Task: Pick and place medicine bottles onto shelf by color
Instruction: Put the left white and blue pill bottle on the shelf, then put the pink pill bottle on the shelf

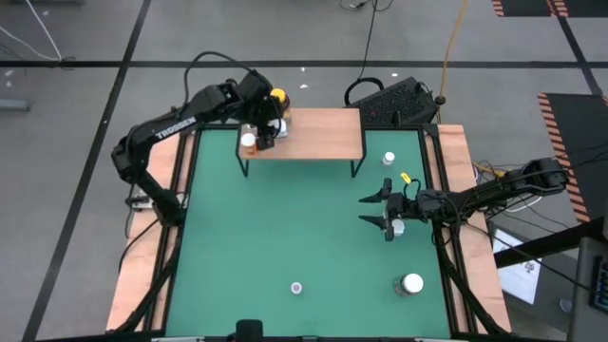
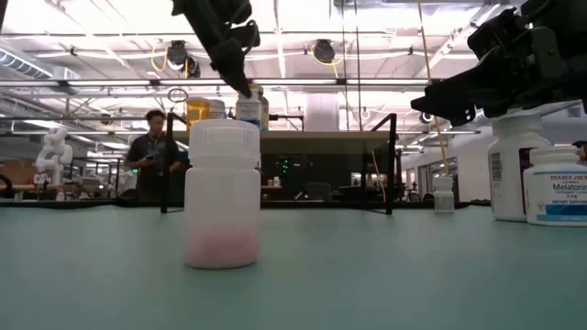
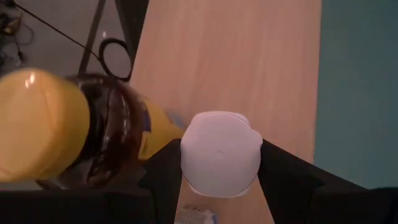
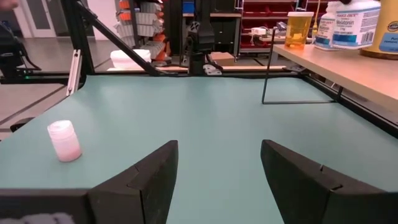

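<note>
**White-capped bottle clamped at shelf's left end**

Left gripper [image 1: 264, 131] over the left end of the shelf [image 1: 318, 133], fingers [image 3: 163, 177] closed on either side of a white-capped bottle [image 3: 220, 153]: round, smooth cap, slightly flattened on top, pinched between two dark matte pads. Just beside it on the board, an amber bottle with yellow cap [image 3: 59, 134], glossy brown body, blue-and-yellow label partly seen. From above, an orange-and-white bottle [image 1: 249, 142] at the board's front edge beside the gripper.

Shelf: pale, smooth-grained rectangular wood board on thin black metal legs, standing at the far side of a green mat [image 1: 285, 237] framed in light wood.

Right gripper [image 1: 380, 211] hovering over the mat's right half, fingers spread wide, nothing between them; blunt, dark, wedge-shaped tips in the right wrist view.

On the mat, counted from above: four loose bottles. One small white bottle [image 1: 389, 159] near the shelf's right leg; one white bottle [image 1: 398, 227] just beside the right gripper; one larger bottle with white lid [image 1: 411, 283] toward the near right; one small frosted bottle [image 1: 297, 287] near the front centre, seen close in the low view [image 2: 222, 194] as translucent plastic with a ribbed screw cap and a pinkish layer at the bottom. Small yellow item [image 1: 406, 178] near the right arm, too small to identify.
</note>
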You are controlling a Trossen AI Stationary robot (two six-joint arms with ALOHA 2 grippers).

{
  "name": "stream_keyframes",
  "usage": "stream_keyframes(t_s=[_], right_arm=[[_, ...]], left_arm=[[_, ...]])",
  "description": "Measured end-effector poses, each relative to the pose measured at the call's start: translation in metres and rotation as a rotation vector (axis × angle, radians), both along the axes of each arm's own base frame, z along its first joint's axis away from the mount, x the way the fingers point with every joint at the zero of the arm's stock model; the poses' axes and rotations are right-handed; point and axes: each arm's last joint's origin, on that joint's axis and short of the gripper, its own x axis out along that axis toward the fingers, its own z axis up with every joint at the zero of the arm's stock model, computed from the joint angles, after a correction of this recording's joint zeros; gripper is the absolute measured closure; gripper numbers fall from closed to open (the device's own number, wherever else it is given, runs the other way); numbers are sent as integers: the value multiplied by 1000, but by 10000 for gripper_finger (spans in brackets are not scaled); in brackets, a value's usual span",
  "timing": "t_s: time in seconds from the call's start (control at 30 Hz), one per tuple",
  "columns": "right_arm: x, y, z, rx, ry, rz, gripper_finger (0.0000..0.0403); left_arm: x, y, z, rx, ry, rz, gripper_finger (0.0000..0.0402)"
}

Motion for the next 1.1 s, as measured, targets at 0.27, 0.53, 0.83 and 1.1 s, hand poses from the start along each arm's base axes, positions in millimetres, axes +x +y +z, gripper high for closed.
stream_keyframes(t_s=[0.27, 0.53, 0.83, 1.1], right_arm=[[0, 0, 0, 2, 2, 0, 177], [0, 0, 0, 2, 3, 0, 177], [0, 0, -1, 2, 6, 0, 177], [0, 0, -1, 2, 7, 0, 177]], left_arm=[[3, 9, -11, -29, 36, 5, 213], [3, 6, -10, -24, 34, -4, 212], [2, 5, -9, -23, 35, -8, 147], [-2, 3, -6, 11, 62, 72, 117]])
